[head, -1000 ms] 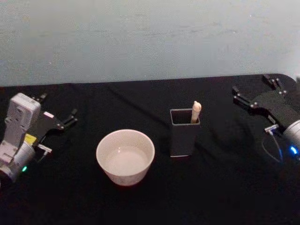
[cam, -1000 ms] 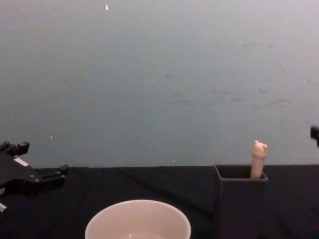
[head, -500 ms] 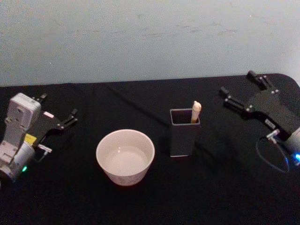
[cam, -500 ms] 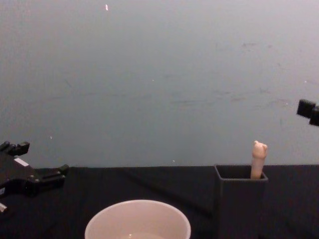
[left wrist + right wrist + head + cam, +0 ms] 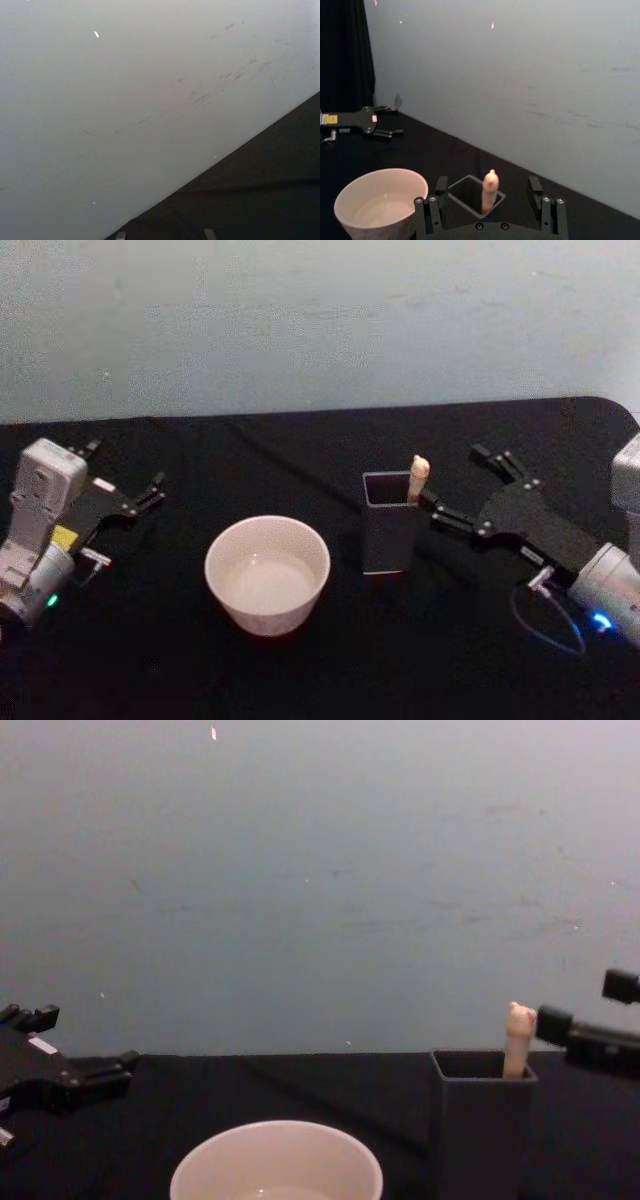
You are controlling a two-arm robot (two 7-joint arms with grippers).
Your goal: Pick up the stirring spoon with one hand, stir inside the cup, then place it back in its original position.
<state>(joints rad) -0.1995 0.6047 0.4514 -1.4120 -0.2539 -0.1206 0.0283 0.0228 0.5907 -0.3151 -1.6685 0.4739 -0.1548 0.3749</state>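
- The work surface is a black cloth-covered table [image 5: 300,680] set against a pale grey-blue wall [image 5: 300,320].
- A wide, round, cream-white cup [image 5: 264,618] stands upright near the middle of the table.
- A small dark grey square-sided holder [image 5: 387,540] stands upright at 3 o'clock of the cup, near it but apart.
- The slim stirring spoon [image 5: 417,480], with a cream-beige handle ending in a bear-like knob, stands almost upright in the holder's 2 o'clock corner. The handle top rises above the rim, and the bowl is hidden inside.
- The black, blocky-fingered right gripper [image 5: 453,477] is at 3 o'clock of the holder, level with the handle top.
  - Its claw is spread wide and grips nothing.
  - The nearer fingertip [image 5: 552,1023] lies just beside the knob. Whether they touch cannot be determined.
  - In the right wrist view the knob lines up with the gap between the fingers, beyond their tips.
- The black left gripper [image 5: 125,466] sits low at 9 o'clock of the cup, well apart from it, with its claw spread and empty.
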